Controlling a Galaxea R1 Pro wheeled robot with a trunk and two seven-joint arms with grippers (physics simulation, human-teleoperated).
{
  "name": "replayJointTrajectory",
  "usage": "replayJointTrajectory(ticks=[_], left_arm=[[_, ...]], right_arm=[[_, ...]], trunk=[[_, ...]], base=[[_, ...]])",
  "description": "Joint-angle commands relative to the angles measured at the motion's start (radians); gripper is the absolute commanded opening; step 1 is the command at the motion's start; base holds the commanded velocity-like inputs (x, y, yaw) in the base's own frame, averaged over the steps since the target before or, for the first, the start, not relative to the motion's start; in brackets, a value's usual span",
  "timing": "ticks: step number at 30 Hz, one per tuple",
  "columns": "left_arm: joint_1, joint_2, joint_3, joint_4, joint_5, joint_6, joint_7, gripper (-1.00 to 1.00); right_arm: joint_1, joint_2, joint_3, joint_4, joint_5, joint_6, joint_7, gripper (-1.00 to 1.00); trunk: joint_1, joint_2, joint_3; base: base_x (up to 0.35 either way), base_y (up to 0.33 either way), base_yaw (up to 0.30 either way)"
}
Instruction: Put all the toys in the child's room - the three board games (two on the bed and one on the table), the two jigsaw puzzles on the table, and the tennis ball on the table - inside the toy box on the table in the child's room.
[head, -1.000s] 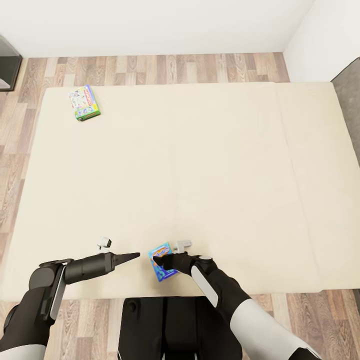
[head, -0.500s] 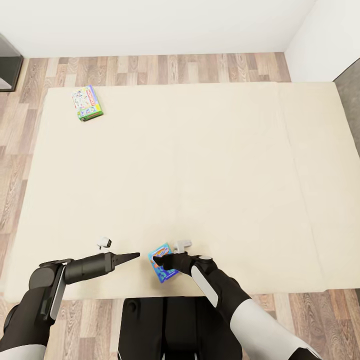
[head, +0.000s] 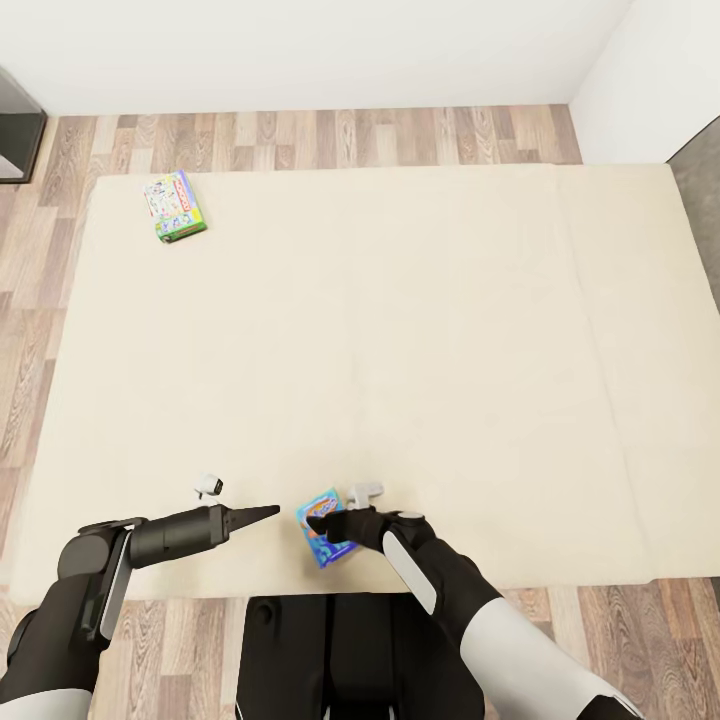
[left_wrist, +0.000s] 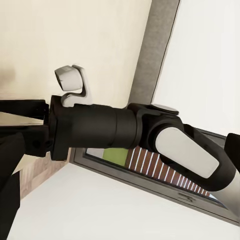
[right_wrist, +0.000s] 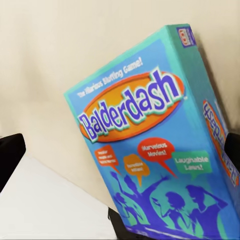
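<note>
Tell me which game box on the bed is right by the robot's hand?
The blue Balderdash box, at the near edge of the bed, right at the right gripper. The green-edged game box lies far off by the opposite corner.

A wood-plank floor (head: 330, 135) is bounded by plain white walls (head: 300, 50), and a dark grey unit (head: 18, 125) is seen in the corner.

Blue game box (head: 324, 524) half hidden under right pincer (head: 318, 520); Monopoly box (head: 174, 205) lettering unreadable.
</note>
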Motion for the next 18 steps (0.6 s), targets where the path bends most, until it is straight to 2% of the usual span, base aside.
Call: replayJointTrajectory(ticks=[1,10,18], left_arm=[[0.000,0.000,0.000,0.000,-0.001,0.011,-0.004,1.00],[0.000,0.000,0.000,0.000,0.000,0.011,-0.004,1.00],[0.000,-0.001,0.000,0.000,0.001,0.010,-0.004,1.00]], right_arm=[[0.000,0.000,0.000,-0.001,-0.002,0.010,0.001,1.00],[0.000,0.000,0.001,0.000,-0.001,0.044,-0.002,1.00],[0.000,0.000,0.002,0.000,-0.001,0.113,-0.007,1.00]], trunk=[[0.001,-0.001,-0.001],[0.001,-0.001,-0.001],[0.001,-0.001,-0.001]], base=[[0.000,0.000,0.000],[0.000,0.000,0.000],[0.000,0.000,0.000]])
